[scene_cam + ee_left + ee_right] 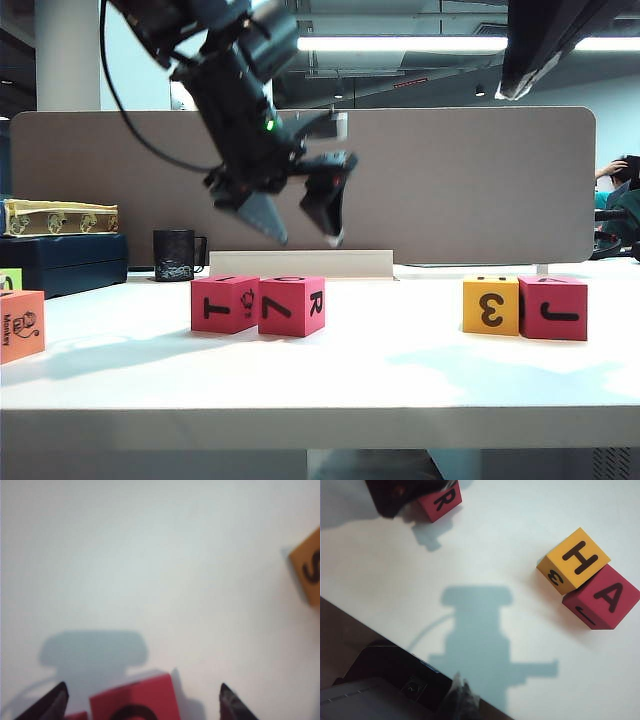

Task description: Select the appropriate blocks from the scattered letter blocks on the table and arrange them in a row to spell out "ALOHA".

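Observation:
Two pink-red blocks stand side by side on the white table [380, 370], one showing T [224, 303], the other showing 7 and R [292, 305]. My left gripper [305, 238] hangs open well above them. In the left wrist view its fingertips [55, 702] straddle that pink-red block [135, 700] without touching it. To the right a yellow block [491, 305] touches another pink-red block [553, 308]. In the right wrist view the yellow block [575, 560] has H on top and the pink-red block [602, 597] has A. My right gripper [462, 700] is shut and empty, high over the table's edge. An orange block [20, 325] sits far left.
A lime-green cube [10, 278] stands behind the orange block. A black mug [175, 255], a dark box [60, 262] and a low white strip [300, 263] line the back by the grey-brown divider [450, 180]. An orange-yellow block corner [307, 567] shows in the left wrist view.

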Robot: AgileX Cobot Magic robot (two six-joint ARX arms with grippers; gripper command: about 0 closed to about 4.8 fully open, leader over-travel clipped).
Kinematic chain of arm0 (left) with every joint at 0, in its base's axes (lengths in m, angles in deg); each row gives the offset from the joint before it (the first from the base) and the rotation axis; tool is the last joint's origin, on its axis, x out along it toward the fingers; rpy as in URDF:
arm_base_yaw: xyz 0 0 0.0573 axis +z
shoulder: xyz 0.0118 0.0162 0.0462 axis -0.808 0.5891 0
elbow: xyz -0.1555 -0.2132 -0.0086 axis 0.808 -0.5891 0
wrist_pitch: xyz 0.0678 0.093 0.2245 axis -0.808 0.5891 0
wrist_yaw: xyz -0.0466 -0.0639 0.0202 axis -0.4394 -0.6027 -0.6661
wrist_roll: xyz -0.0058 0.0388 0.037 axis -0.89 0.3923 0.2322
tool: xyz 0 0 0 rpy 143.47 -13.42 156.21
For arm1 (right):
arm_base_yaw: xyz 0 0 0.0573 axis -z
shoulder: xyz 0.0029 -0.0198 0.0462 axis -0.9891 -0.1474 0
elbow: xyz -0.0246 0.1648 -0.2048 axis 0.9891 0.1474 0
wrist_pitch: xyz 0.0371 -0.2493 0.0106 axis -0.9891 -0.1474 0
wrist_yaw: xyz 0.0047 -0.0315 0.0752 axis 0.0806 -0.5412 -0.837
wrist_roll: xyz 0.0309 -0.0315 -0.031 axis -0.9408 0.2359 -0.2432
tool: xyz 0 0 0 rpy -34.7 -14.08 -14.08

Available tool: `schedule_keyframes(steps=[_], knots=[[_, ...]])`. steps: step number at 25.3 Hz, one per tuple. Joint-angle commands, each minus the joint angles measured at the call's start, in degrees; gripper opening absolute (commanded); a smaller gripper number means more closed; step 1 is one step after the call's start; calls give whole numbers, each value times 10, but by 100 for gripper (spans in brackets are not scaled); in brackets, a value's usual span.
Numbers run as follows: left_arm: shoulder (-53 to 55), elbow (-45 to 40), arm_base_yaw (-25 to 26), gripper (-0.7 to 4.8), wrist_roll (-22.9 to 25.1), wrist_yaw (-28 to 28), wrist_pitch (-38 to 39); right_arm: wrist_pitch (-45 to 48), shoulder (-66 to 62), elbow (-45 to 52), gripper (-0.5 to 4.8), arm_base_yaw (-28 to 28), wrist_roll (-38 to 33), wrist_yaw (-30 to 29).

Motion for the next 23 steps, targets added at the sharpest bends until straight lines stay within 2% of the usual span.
schedule_keyframes(steps=[1, 5, 8, 14, 15, 18, 23], knots=[[-2, 40, 4, 383, 3, 28, 48, 5, 2, -3, -4, 0, 2, 0], [-3, 87, 23, 382, 11, 39, 118, 10, 2, -3, -4, 0, 2, 0], [-8, 107, 50, 382, -3, 39, 166, 15, 2, -3, -4, 0, 2, 0], [-41, 104, 133, 382, -30, -20, 246, 24, 2, -3, -4, 0, 2, -1], [-57, 104, 161, 382, -30, -32, 275, 27, 2, -3, -4, 0, 2, -1], [-87, 104, 196, 382, -22, -32, 322, 28, 2, -3, -4, 0, 2, -2], [-121, 101, 217, 383, -14, -32, 380, 40, 2, -3, -4, 0, 2, -2]])
